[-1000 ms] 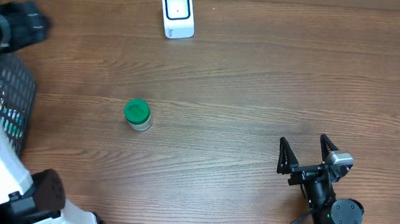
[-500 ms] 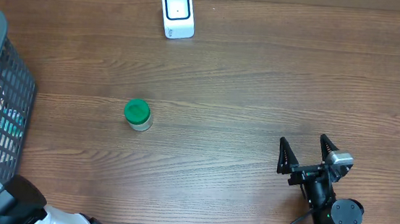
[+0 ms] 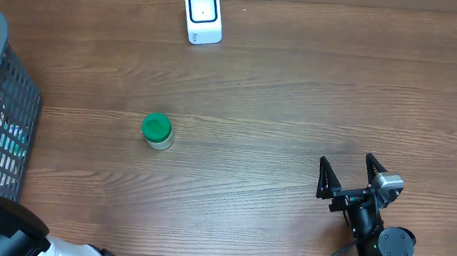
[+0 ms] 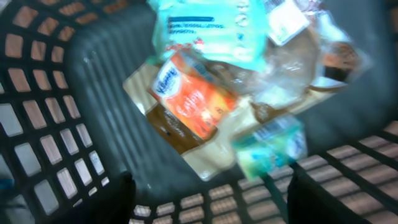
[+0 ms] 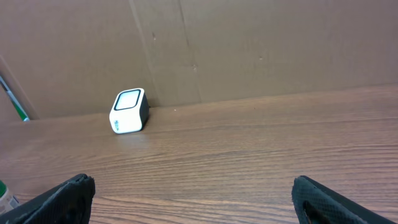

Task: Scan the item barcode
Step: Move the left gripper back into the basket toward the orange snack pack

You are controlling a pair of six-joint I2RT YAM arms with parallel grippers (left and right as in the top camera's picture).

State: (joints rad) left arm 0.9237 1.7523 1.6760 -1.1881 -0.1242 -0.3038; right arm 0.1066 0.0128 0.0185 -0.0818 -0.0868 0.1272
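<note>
Basket (image 3: 15,118) at left holds an orange packet (image 4: 193,99), unpicked. Left gripper (image 4: 214,190) hovers over it, jaws apart, empty. Green-lidded jar (image 3: 157,130) stands mid-left. Scanner (image 3: 203,14) far centre, nothing near it. Right gripper (image 3: 346,161) near right, wide, empty. Looks early: pick and scan both left.

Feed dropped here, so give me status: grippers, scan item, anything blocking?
Left gripper open over the basket, above an orange packet, nothing held. Right gripper open, empty. Scanner stands clear; green-lidded jar sits apart from it.
</note>
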